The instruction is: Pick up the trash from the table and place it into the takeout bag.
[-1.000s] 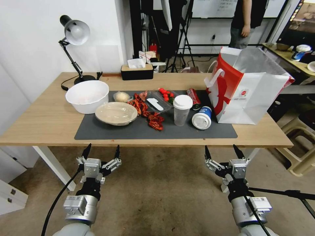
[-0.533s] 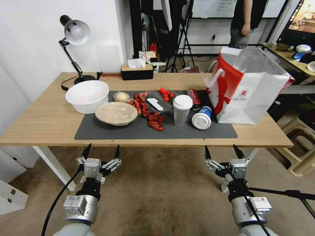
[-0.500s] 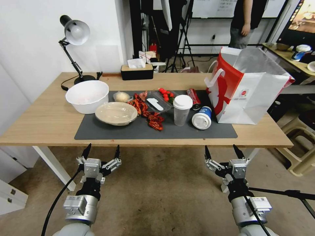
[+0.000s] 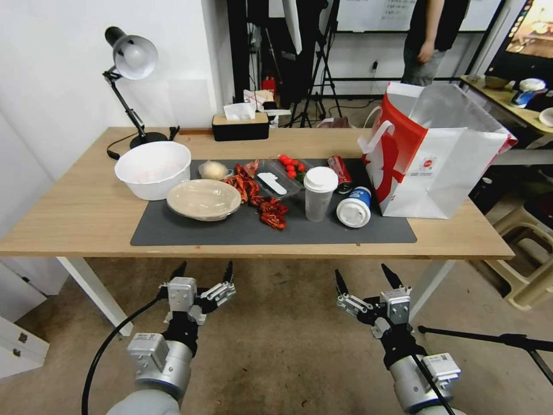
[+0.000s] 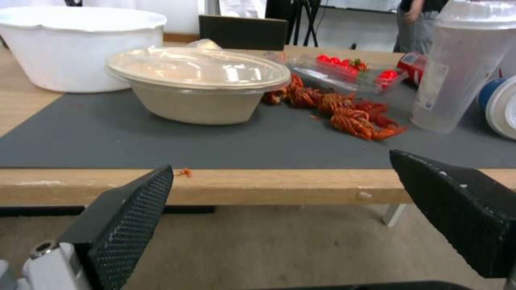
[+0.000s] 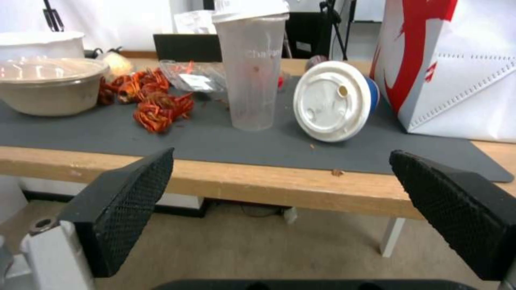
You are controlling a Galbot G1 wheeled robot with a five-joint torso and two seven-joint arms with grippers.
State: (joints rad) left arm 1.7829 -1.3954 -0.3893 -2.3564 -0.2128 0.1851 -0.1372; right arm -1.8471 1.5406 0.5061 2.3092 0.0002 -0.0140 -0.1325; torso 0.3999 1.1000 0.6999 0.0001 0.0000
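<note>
The trash lies on the dark mat (image 4: 173,230) of the table (image 4: 75,219): a beige lidded bowl (image 4: 204,199), a small clear tub (image 4: 214,170), red crayfish leftovers (image 4: 259,199), an upright clear cup (image 4: 318,196) with a white lid, a blue-white paper cup (image 4: 354,207) on its side and a red soda can (image 4: 341,173) lying behind it. At the mat's right end the takeout bag (image 4: 438,167) stands open. Both grippers hang open and empty below the table's front edge, the left gripper (image 4: 204,271) facing the bowl (image 5: 199,88), the right gripper (image 4: 364,276) facing the clear cup (image 6: 250,64).
A white bowl (image 4: 153,169) sits left of the mat, with a desk lamp (image 4: 129,57) and a tissue box (image 4: 240,125) at the back. A clear tray of tomatoes (image 4: 282,176) lies mid-mat. Stools (image 4: 530,265) stand right of the table.
Both arms have shifted inward toward the middle, the left gripper to the right and the right gripper to the left. Things on the table have not moved.
</note>
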